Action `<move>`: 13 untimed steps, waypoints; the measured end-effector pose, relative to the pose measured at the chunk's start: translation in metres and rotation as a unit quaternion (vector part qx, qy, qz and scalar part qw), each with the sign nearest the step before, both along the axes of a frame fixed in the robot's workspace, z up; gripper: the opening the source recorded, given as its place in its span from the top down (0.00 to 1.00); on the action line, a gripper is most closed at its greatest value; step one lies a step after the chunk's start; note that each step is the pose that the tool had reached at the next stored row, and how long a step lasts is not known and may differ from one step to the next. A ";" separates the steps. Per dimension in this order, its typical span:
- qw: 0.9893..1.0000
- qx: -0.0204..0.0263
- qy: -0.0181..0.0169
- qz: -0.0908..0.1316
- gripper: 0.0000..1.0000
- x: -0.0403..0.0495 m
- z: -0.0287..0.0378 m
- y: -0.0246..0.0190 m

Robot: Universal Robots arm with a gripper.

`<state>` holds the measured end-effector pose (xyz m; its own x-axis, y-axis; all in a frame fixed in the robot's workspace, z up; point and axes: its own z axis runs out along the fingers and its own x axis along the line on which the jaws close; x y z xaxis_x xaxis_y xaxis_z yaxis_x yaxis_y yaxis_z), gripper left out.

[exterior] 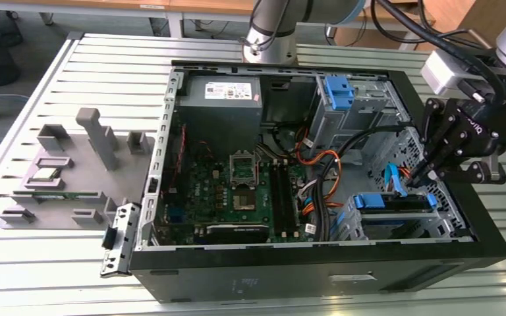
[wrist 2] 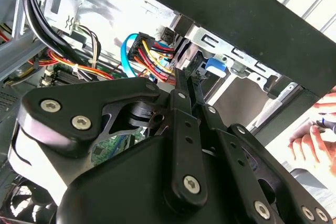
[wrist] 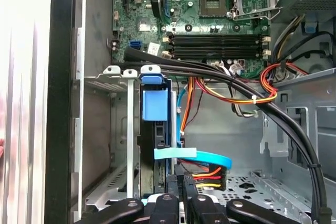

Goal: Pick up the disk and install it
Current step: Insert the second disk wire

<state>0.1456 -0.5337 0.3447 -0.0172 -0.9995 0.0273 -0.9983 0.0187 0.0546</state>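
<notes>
- So the open computer case (exterior: 323,276) is lying on its side on the slatted metal counter (exterior: 103,52), motherboard (exterior: 235,191) facing up.
- The disk (exterior: 398,203) is already sitting in the drive cage near the corner of the case on the exterior view's right. In the exterior view you can see its blue bracket along the top edge.
- In the first wrist view the disk (wrist: 153,150) stands on edge in the bay slot, blue bracket tab (wrist: 155,103) at its end, with a light blue cable (wrist: 199,156) and a red/yellow/black power lead (wrist: 207,174) running right up by it.
- The pincer (exterior: 421,176) hangs just above that end of the drive cage, fingertips down by the blue cable and the disk's edge.
- In both wrist views the black fingers (wrist: 178,190) look pressed close together with barely any gap, and there is most likely something thin held between them. In the second wrist view the fingers (wrist 2: 184,90) point toward the bundle of coloured wires (wrist 2: 152,51).
- A second blue bracket (exterior: 339,92) sits in the upper bay, next to the grey power supply (exterior: 222,99).
- A grey parts holder (exterior: 68,171) sits on the counter, on the exterior view's left of the case.
- A person's hand (wrist 2: 315,135) shows at the edge of the second wrist view, outside the case.
</notes>
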 end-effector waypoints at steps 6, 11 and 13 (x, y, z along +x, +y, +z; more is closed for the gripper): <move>1.000 0.000 -0.011 0.006 0.84 -0.0030 -0.0003 -0.0002; 1.000 -0.001 -0.015 0.011 0.84 -0.0057 -0.0006 -0.0004; 1.000 -0.001 -0.016 0.012 0.84 -0.0073 -0.0009 -0.0009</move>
